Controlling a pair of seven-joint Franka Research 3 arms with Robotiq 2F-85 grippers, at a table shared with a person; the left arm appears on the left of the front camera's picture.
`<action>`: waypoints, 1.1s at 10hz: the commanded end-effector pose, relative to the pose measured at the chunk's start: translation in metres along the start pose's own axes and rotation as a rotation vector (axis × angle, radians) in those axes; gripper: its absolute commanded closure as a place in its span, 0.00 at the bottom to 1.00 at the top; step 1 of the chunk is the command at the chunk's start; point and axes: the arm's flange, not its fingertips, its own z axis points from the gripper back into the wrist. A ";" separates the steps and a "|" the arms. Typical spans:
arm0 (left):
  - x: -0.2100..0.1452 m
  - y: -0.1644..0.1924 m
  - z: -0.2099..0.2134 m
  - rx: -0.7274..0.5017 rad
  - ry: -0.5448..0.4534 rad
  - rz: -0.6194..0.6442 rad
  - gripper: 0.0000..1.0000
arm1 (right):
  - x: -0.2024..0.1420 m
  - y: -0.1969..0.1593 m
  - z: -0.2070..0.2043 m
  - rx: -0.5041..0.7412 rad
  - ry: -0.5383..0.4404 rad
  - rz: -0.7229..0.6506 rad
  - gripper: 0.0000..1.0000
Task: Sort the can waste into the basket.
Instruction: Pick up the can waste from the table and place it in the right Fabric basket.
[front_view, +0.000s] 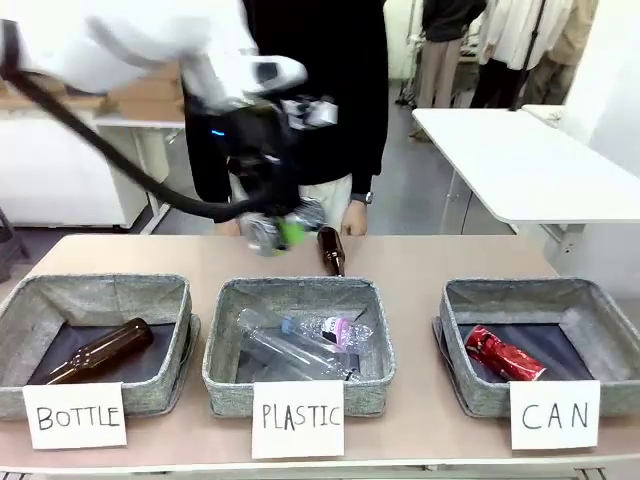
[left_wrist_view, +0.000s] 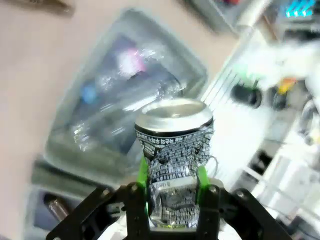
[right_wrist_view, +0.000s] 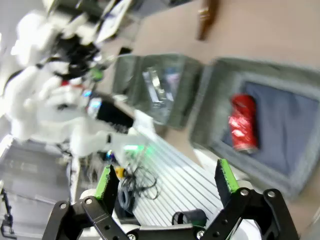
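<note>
My left gripper (front_view: 272, 228) hangs above the table's far side, behind the middle basket, shut on a crushed silvery can (front_view: 262, 236). In the left wrist view the green pads (left_wrist_view: 201, 181) pinch the can (left_wrist_view: 174, 150) at its dented lower body, rim up, gripper (left_wrist_view: 172, 187). A red can (front_view: 504, 354) lies inside the grey basket signed "CAN" (front_view: 598, 312) at the right. My right gripper (right_wrist_view: 166, 181) stands open with nothing between its fingers, over the near edge by that basket (right_wrist_view: 210, 107), where the red can (right_wrist_view: 243, 123) shows.
The "PLASTIC" basket (front_view: 226, 352) holds clear bottles, and the "BOTTLE" basket (front_view: 20, 322) holds a brown bottle (front_view: 100, 351). Another brown bottle (front_view: 331, 251) lies on the table behind the middle basket. A person in black stands at the far side, one hand (front_view: 354, 216) near the edge.
</note>
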 end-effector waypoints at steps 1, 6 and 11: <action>0.073 -0.027 -0.015 0.073 0.054 -0.252 0.60 | -0.060 -0.037 0.021 -0.072 -0.094 -0.166 0.00; 0.151 -0.120 -0.181 0.183 -0.217 -0.460 0.60 | -0.042 -0.023 0.021 -0.058 -0.058 -0.084 0.00; 0.207 -0.092 -0.187 0.186 -0.303 -0.314 0.60 | -0.042 -0.023 0.021 -0.058 -0.058 -0.084 0.00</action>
